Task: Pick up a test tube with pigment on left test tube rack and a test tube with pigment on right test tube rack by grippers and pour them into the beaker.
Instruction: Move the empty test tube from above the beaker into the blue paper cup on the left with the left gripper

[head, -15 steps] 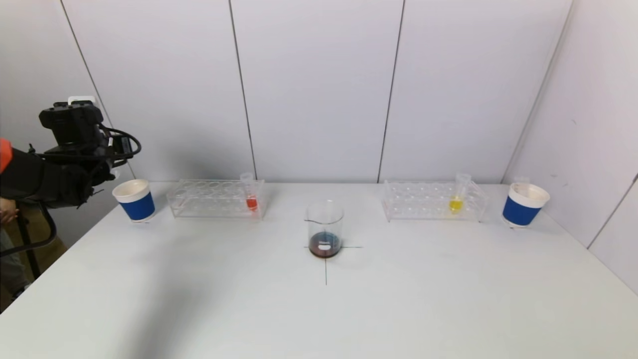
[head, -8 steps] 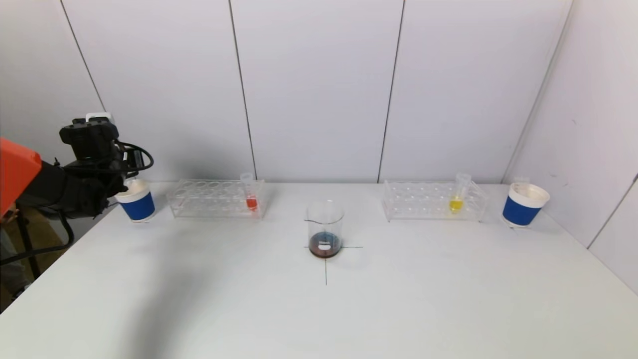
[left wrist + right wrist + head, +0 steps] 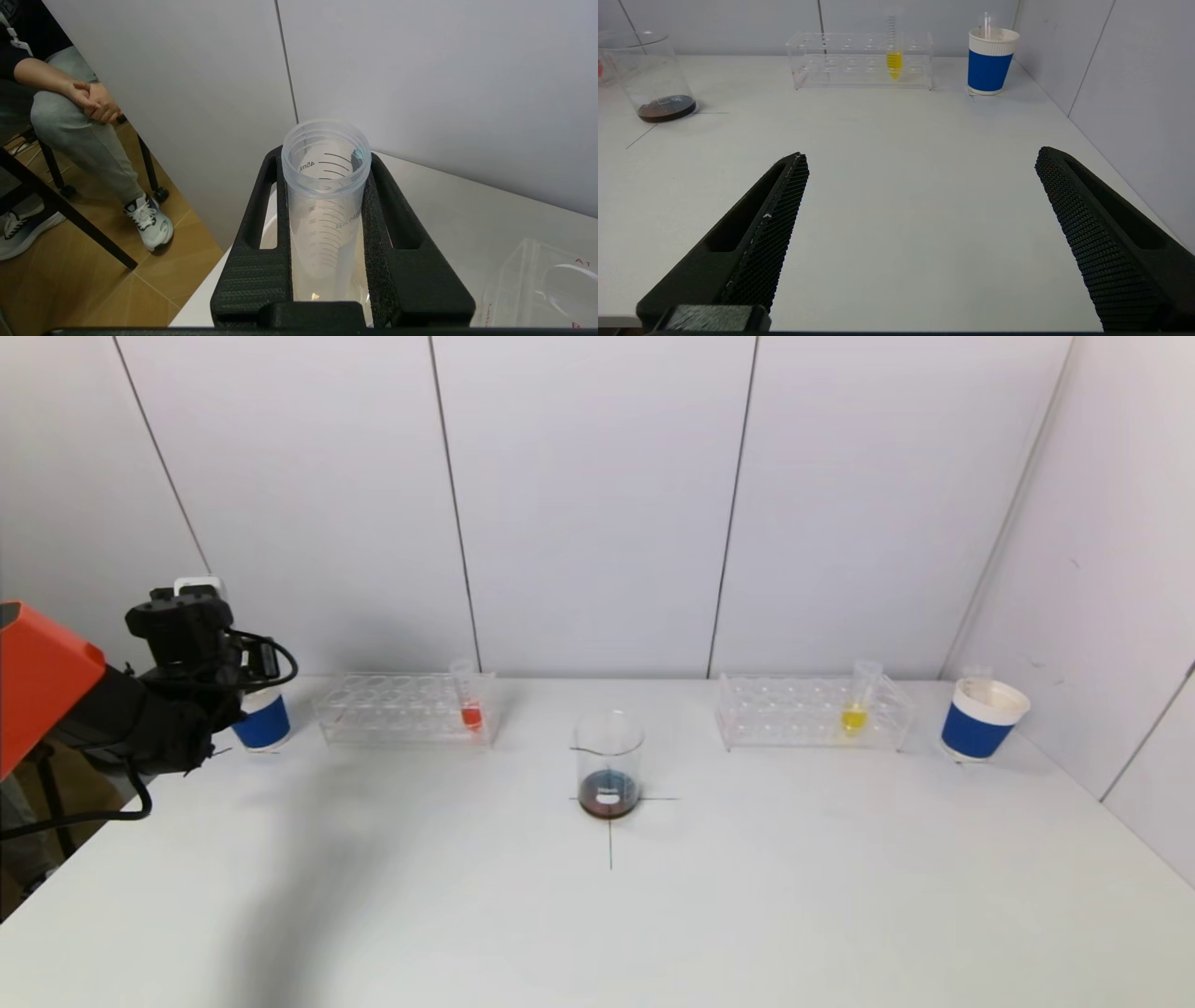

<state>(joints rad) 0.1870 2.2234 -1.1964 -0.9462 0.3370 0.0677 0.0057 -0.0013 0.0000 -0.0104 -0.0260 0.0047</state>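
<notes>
One clear ribbed tube [image 3: 325,196] clamped in left gripper [image 3: 325,261] | right gripper [image 3: 920,161] wide, textured pads.

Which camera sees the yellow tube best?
The right wrist view: the yellow tube stands unblocked in its rack, markings visible. The head view shows it smaller and farther off. The left wrist view doesn't show it.

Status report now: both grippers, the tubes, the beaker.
Left gripper shut on empty test tube, over left blue cup. Right gripper open, idle. Beaker holds dark liquid. Path clear.
</notes>
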